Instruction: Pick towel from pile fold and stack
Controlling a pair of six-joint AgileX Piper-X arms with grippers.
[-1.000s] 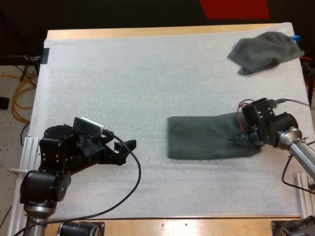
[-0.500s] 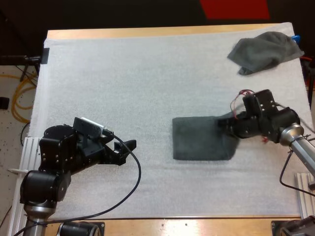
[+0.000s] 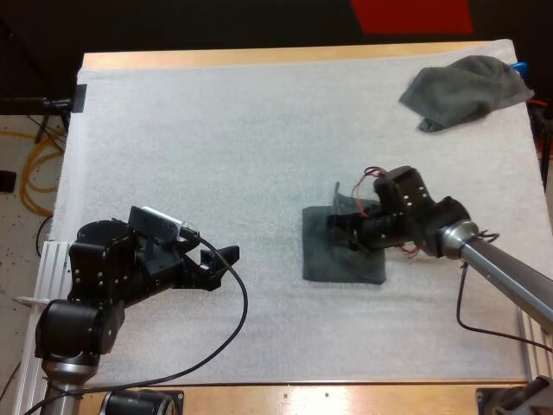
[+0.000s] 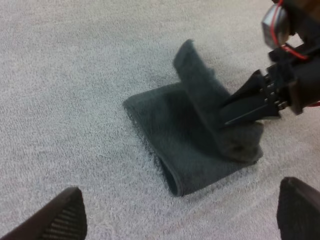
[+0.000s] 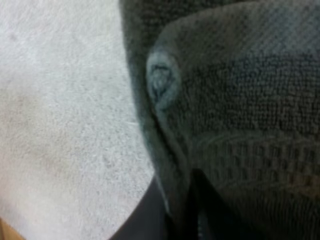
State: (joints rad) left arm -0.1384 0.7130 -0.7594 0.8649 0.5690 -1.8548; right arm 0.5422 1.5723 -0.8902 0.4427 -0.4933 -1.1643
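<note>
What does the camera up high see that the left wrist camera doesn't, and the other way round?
High view: the crumpled towel at the mat's far right corner, and the left gripper, open, apart from both towels. Left wrist view: the half-folded towel side-on, its lifted edge standing up. Both: the right gripper pinching that towel's edge.

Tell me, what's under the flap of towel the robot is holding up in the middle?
Under the flap that the right end effector pinches lies the rest of the towel, flat on the white mat. The mat beneath that layer is covered, so it cannot be seen.
</note>
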